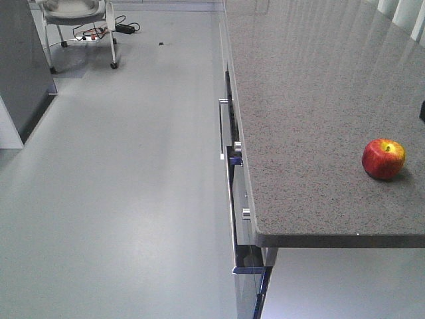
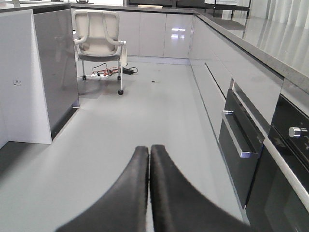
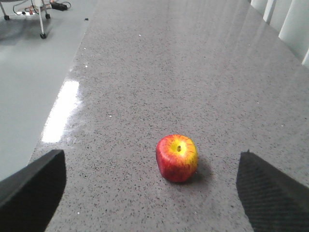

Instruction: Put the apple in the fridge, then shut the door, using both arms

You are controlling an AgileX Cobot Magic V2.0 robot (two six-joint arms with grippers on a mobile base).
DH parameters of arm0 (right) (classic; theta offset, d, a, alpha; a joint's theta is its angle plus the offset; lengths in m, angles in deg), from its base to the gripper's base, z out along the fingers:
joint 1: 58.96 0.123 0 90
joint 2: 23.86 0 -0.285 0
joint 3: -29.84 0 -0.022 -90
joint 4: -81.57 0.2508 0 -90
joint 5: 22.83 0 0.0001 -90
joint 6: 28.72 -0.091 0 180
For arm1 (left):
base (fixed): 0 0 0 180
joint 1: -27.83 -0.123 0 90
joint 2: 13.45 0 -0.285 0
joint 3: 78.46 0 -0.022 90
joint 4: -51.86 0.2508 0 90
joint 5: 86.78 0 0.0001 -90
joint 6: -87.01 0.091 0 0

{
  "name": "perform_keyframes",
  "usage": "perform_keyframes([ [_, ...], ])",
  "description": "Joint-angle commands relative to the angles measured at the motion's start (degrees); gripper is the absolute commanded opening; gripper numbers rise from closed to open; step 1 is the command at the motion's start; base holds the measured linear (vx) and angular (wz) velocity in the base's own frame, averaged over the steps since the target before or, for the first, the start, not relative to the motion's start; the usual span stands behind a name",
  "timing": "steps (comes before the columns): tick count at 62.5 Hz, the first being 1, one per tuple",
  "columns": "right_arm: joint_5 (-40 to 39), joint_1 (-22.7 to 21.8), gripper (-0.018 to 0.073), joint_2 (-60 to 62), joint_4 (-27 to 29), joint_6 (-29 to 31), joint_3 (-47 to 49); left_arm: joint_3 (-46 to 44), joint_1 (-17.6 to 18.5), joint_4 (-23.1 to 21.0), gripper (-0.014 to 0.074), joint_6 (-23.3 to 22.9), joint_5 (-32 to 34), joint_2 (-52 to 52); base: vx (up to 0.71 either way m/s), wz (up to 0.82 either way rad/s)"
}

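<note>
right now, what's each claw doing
Left claw: closed, nothing in it.
Right claw: open, empty; the apple sits on the counter just ahead, not gripped.

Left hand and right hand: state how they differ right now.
The left hand is shut tight; the right hand is wide open. The left hand points out over the floor; the right hand hangs over the counter, with the apple ahead of its gap, untouched. Both are black and hold nothing.
</note>
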Motion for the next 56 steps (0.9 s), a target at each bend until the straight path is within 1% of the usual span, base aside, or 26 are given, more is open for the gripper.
perform_keyframes([
  [1,3.8,-0.3,0.0682,-2.0,-1.2,0.1,7.7,1.6,0.1,-0.4,-0.0006,-0.5,4.1,-0.9,0.00,0.00],
  [10,15.2,-0.3,0.0666,-8.7,-3.0,0.3,20.1,1.6,0.1,-0.4,-0.0006,-0.5,4.1,-0.9,0.00,0.00],
  [17,21.0,-0.3,0.0661,-15.3,-4.5,0.5,27.8,1.6,0.1,-0.4,-0.0006,-0.5,4.1,-0.9,0.00,0.00],
  [26,24.7,-0.3,0.0652,-23.2,-4.5,2.2,34.4,1.6,0.1,-0.4,-0.0006,-0.5,4.1,-0.9,0.00,0.00],
  [34,27.2,-0.7,0.0648,-30.6,-4.3,3.2,38.2,1.6,0.1,-0.4,-0.0006,-0.5,4.1,-0.9,0.00,0.00],
  [36,27.3,-1.4,0.0645,-32.5,-3.6,3.2,38.7,1.6,0.1,-0.4,-0.0006,-0.5,4.1,-0.9,0.00,0.00],
  [43,27.3,-5.7,0.0639,-38.8,2.9,6.0,40.4,1.6,0.1,-0.4,-0.0006,-0.5,4.1,-0.9,0.00,0.00],
  [45,27.3,-7.2,0.0638,-40.0,4.9,7.2,40.7,1.6,0.1,-0.4,-0.0006,-0.5,4.1,-0.9,0.00,0.00],
  [49,27.6,-9.5,0.0634,-42.4,10.1,11.5,40.9,1.6,0.1,-0.4,-0.0006,-0.5,4.1,-0.9,0.00,0.00],
  [56,27.1,-11.4,0.0629,-45.2,14.0,15.3,40.9,1.6,0.1,-0.4,-0.0006,-0.5,4.1,-0.9,0.00,0.00],
])
